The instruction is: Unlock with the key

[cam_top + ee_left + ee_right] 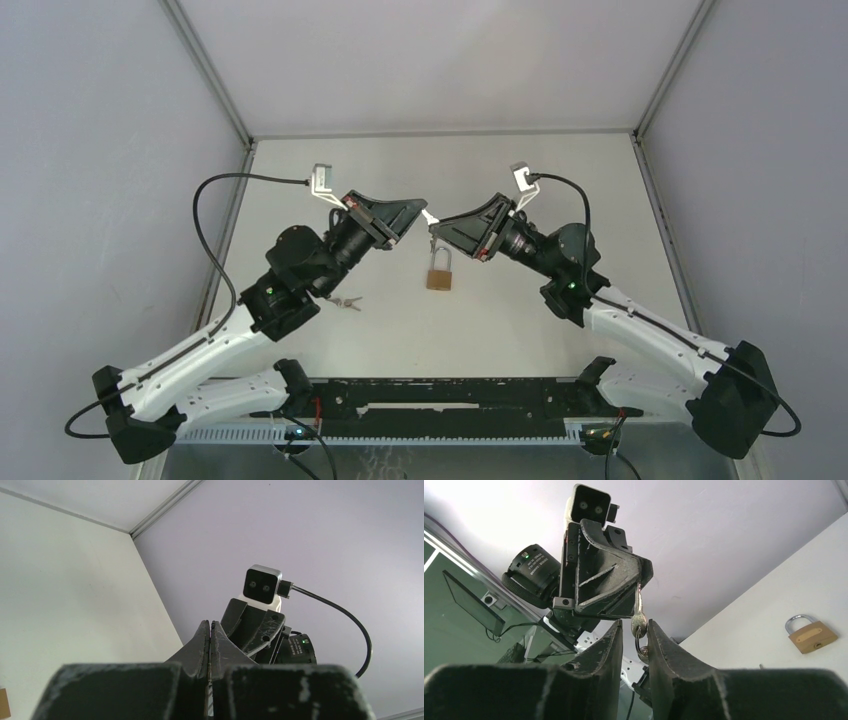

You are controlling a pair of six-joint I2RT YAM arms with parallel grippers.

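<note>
A brass padlock [439,272] lies flat on the white table, shackle closed; it also shows in the right wrist view [811,636]. My left gripper [418,212] is held in the air above it and is shut on a silver key [639,617], which hangs down from its tips with a key ring [640,647] below. In the left wrist view my left gripper [210,625] shows its fingers pressed together. My right gripper [440,228] faces it tip to tip. My right gripper [634,625] is open, its fingers on either side of the key's head and ring.
A second small bunch of keys [345,302] lies on the table by the left arm. Grey walls enclose the table at the back and both sides. The black base rail [450,405] runs along the near edge.
</note>
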